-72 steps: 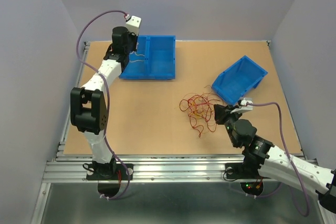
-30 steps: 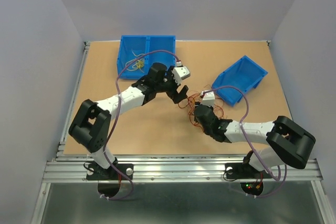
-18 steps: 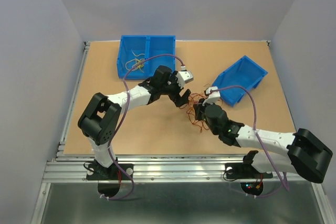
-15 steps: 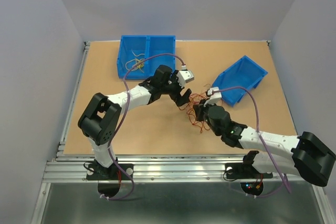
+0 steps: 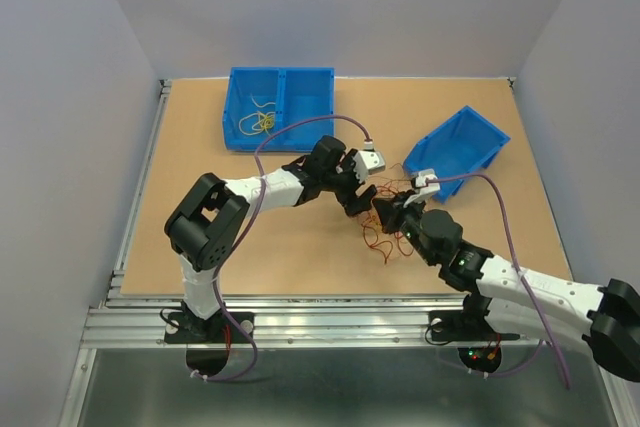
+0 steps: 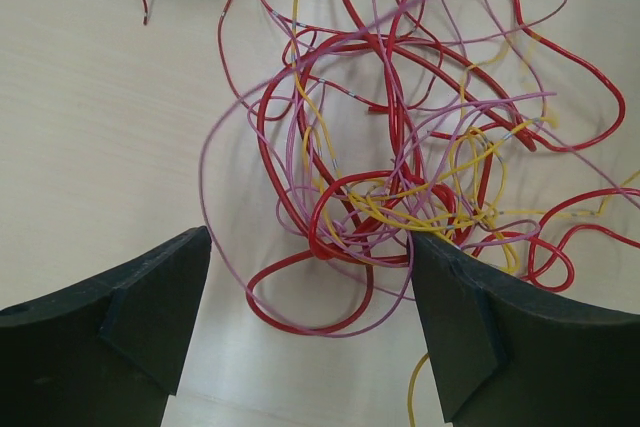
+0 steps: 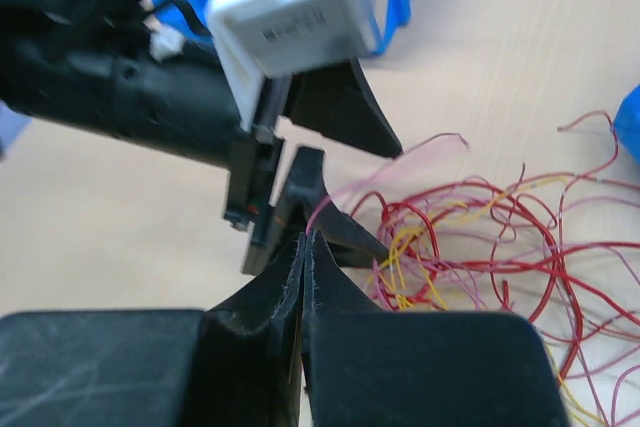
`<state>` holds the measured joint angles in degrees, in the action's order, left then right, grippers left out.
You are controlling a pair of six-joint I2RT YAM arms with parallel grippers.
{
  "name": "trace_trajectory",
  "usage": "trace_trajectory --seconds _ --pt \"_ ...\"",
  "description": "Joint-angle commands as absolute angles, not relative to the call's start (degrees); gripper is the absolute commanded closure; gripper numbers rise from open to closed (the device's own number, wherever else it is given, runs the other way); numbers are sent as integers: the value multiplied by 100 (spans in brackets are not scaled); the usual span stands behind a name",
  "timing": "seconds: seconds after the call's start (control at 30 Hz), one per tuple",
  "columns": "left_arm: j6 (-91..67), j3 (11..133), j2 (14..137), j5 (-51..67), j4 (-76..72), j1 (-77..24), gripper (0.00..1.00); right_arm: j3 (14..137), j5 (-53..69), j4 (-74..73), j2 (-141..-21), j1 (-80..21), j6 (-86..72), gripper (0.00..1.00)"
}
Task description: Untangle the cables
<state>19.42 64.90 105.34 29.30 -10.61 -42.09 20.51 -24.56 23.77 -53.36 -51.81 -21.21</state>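
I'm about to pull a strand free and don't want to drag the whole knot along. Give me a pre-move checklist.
1. Right pincer shut on pink cable: ok.
2. Left pincer open, over the tangle: ok.
3. Only one strand pinched: cannot tell.
4. Pink cable free of the tangle: not ok, interwoven.
5. Clearance between pincers: not ok, very close.

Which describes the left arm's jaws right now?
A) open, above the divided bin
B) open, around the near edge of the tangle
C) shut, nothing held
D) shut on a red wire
B: in the left wrist view the left jaws stand wide apart, and the nearest loops of the cables lie on the table between them, with nothing pinched.
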Motion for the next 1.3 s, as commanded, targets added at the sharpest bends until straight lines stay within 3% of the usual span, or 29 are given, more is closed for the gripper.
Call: trace_trajectory --seconds 0.0,0.47,0.63,0.83,1.27 --pt "1916 6698 10459 2787 -1353 -4228 10 2214 -2409 2769 -4879 -5168 -1996 100" --pt "1433 5995 9511 3295 -2108 -3526 9 5577 -1670 1486 -4491 -5159 -1152 99" --pt "1187 5652 8888 3893 -2486 -3059 7 6844 -1775 1292 -5000 -5168 -932 99" --pt "1116 5423 8570 3815 -2637 -3015 7 8576 -2258 1292 -5975 -5159 -546 99" --pt "1345 5721 9430 3551 -2435 -3023 11 10765 -2312 2065 -7066 -5168 202 99"
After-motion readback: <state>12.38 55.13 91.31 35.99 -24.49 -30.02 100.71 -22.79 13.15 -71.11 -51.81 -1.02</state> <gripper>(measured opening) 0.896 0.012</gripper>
